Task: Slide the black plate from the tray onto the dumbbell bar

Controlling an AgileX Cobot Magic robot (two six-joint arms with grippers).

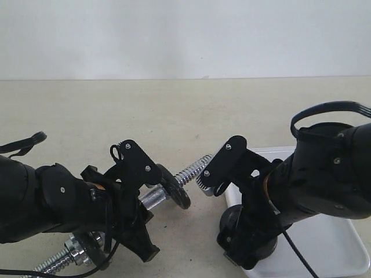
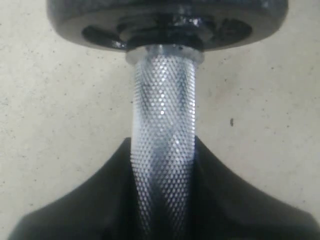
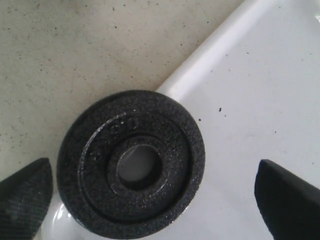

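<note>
So, the small round matte-black cast plate [image 3: 170,150] is lying flat in the near left corner of the flat white plastic tray [image 1: 330,249]. Its edge looks like it laps over the low rim there. The right gripper [image 3: 150,197] hangs right above it with fingers spread wide, one on each side and neither touching. I read that as lining up for a pinch across the disc.

Over on the left, the left gripper [image 1: 138,200] is pinched onto the knurled silver steel dumbbell bar [image 2: 162,125]. It holds the bar steady on the beige table [image 1: 174,110], threaded end aimed right toward the tray. Makes sense: a free end gives the hole something to slide onto. Another black disc [image 1: 175,188] already sits on the bar just beyond that grip, so I guess the new one would stack against it.
</note>
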